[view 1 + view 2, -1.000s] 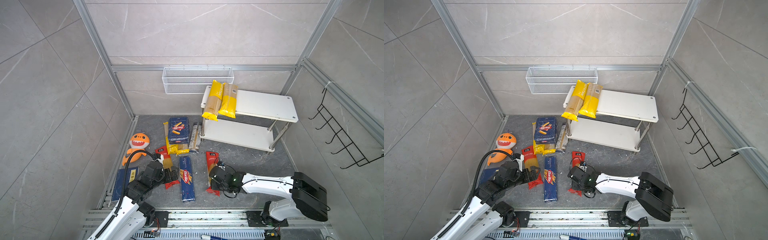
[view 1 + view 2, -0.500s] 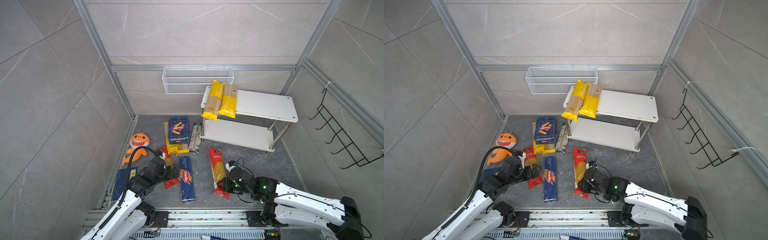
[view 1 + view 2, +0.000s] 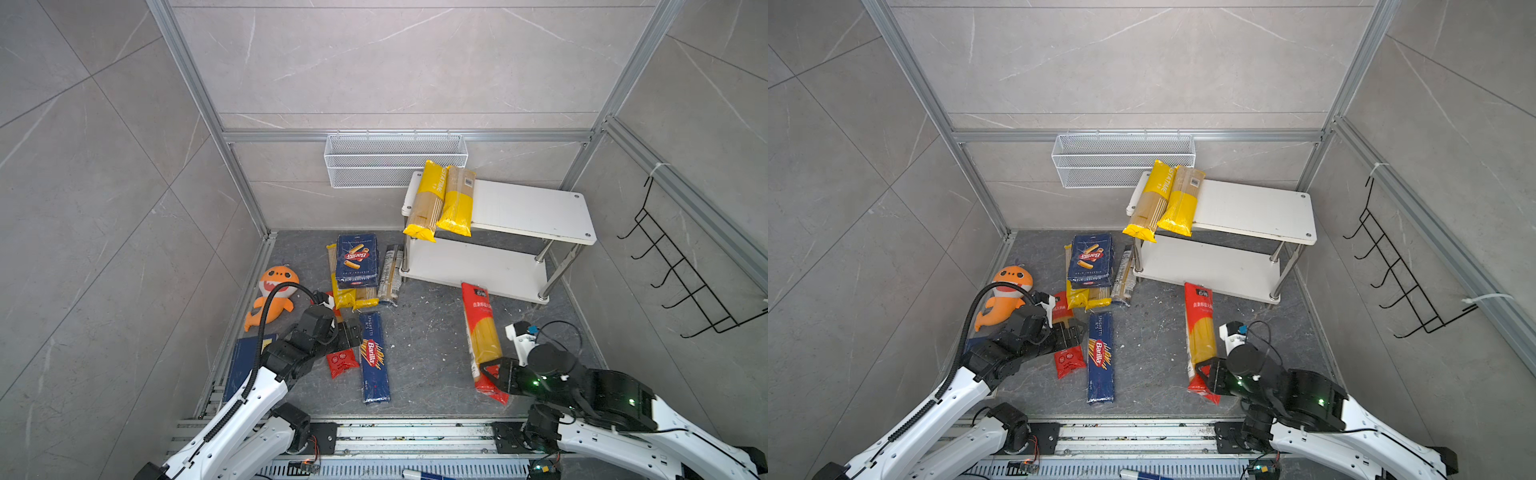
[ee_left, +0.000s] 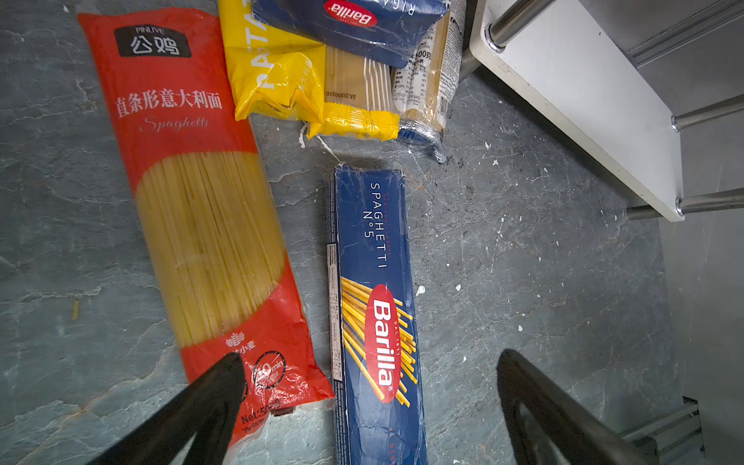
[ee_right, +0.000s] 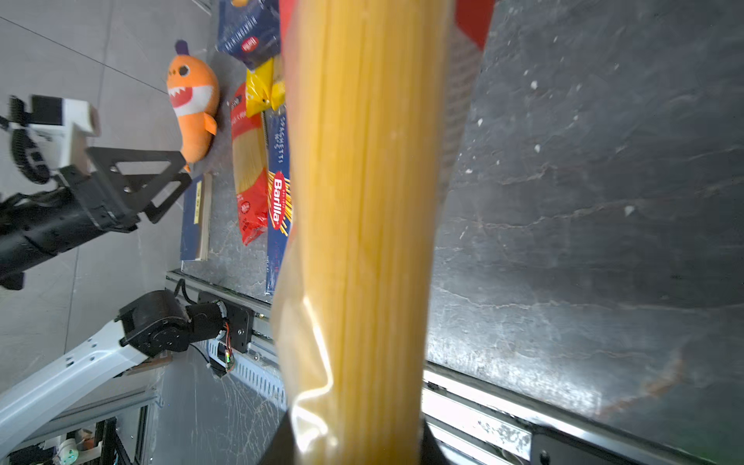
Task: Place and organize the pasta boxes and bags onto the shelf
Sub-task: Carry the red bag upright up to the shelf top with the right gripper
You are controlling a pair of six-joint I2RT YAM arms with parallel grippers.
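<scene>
Right claw (image 3: 489,372): pinched on the near end of a red-ended spaghetti bag (image 3: 480,332); we see this in both top views.
Right wrist view: that bag's clear middle fills the centre of the frame, and the claw tips are cut off.
Left claw (image 4: 370,360): spread wide.
Left wrist view: one finger is over a second red bag (image 4: 201,221), the other over bare counter (image 4: 543,261), with the long Barilla box (image 4: 374,302) between them.
Shelf (image 3: 528,208): two yellow-ended bags (image 3: 428,199) lie on the top tier and overhang its front edge.
Beside the shelf: the wide Barilla box (image 3: 357,259) rests on yellow packs (image 3: 345,297), with the clear printed bag (image 3: 391,270) alongside.
Hidden: in the top views the left arm covers the second red bag's middle.
Unclear: we cannot tell whether the held bag is clear of the counter.
</scene>
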